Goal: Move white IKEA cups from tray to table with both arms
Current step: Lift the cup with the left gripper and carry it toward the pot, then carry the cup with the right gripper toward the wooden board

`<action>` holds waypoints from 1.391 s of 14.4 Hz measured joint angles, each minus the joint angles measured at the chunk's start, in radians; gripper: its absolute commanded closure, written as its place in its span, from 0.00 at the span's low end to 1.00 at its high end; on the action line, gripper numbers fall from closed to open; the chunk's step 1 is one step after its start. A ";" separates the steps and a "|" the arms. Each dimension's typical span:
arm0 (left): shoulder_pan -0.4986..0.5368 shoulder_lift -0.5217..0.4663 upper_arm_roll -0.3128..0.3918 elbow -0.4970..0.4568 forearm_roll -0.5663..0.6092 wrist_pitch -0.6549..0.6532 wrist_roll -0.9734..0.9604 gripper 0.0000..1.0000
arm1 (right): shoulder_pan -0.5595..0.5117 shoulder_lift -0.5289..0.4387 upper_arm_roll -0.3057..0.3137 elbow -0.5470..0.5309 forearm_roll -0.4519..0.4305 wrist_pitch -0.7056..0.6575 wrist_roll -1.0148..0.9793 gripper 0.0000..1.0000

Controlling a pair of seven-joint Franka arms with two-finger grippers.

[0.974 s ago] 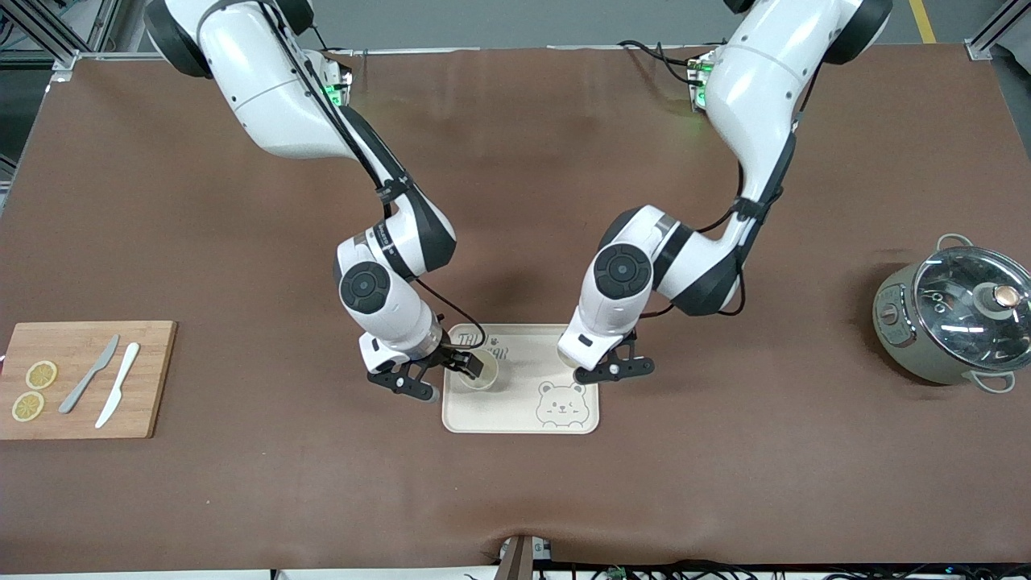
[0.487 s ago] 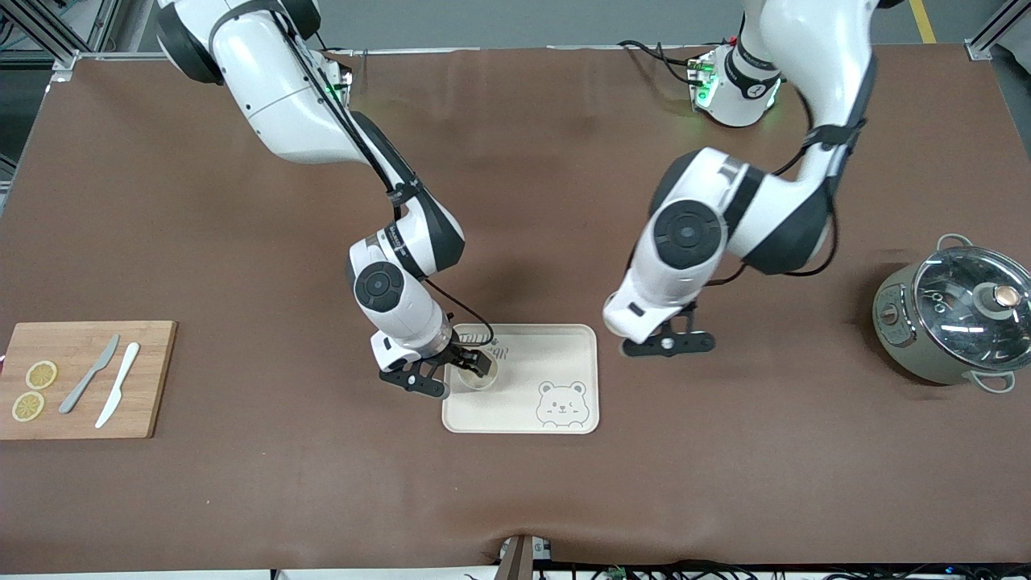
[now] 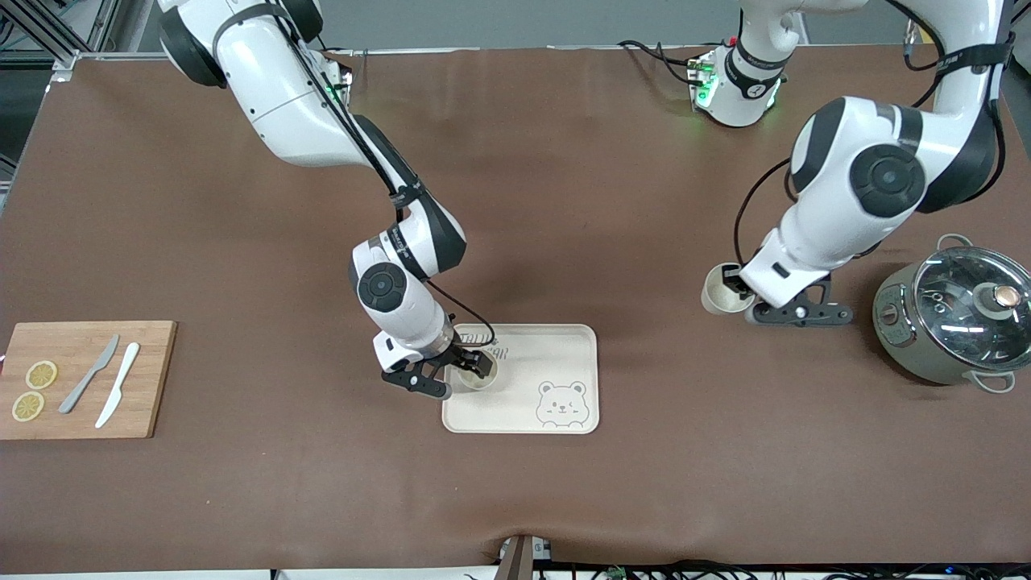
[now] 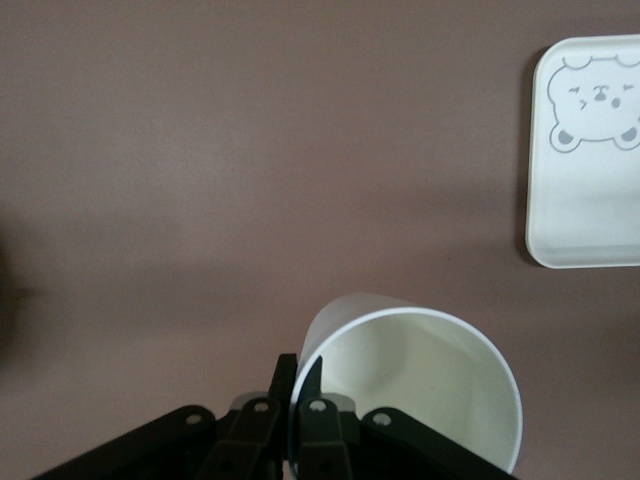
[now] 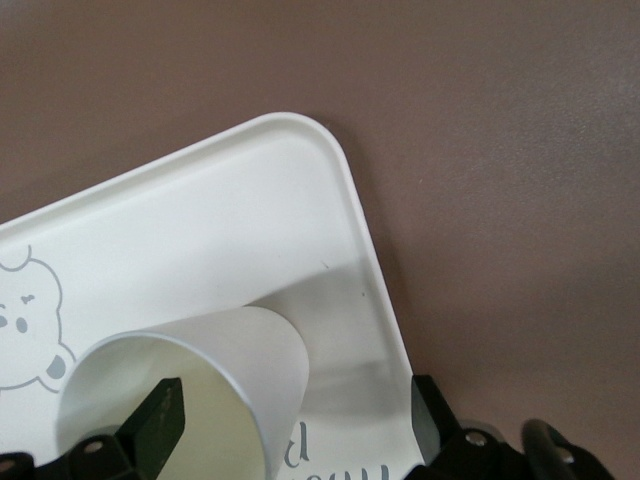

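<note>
One white cup (image 3: 481,378) stands on the bear-printed tray (image 3: 592,338), in the corner toward the right arm's end. My right gripper (image 3: 461,379) is open around its rim, with one finger inside the cup and one well outside; the right wrist view shows this cup (image 5: 200,370), the gripper (image 5: 295,400) and the tray (image 5: 200,220). My left gripper (image 3: 734,288) is shut on the rim of the second white cup (image 3: 719,298), holding it over bare table between the tray and the pot. The left wrist view shows that gripper (image 4: 298,375), its cup (image 4: 420,380) and the tray (image 4: 585,200).
A grey-green pot with a glass lid (image 3: 950,314) stands at the left arm's end, close beside the left gripper. A wooden cutting board (image 3: 80,407) with two knives and lemon slices lies at the right arm's end.
The left arm has lifted its cup off the tray and carried it toward the pot. The right gripper has stayed at its cup on the tray.
</note>
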 measured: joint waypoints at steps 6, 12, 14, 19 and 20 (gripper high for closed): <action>0.065 -0.148 -0.002 -0.341 -0.072 0.281 0.123 1.00 | 0.001 0.002 0.000 0.000 0.000 0.002 0.000 0.59; 0.067 -0.139 -0.007 -0.542 -0.072 0.524 0.177 1.00 | 0.001 0.003 0.000 0.000 -0.001 0.002 0.000 0.89; 0.072 -0.128 -0.005 -0.550 -0.072 0.527 0.199 1.00 | 0.001 0.003 0.000 0.000 -0.001 0.005 0.000 1.00; 0.119 -0.057 -0.003 -0.551 -0.072 0.574 0.275 1.00 | 0.001 0.003 -0.001 0.000 -0.001 0.006 0.000 1.00; 0.123 -0.041 -0.003 -0.551 -0.072 0.589 0.280 1.00 | 0.001 0.003 -0.001 0.000 -0.001 0.006 0.000 1.00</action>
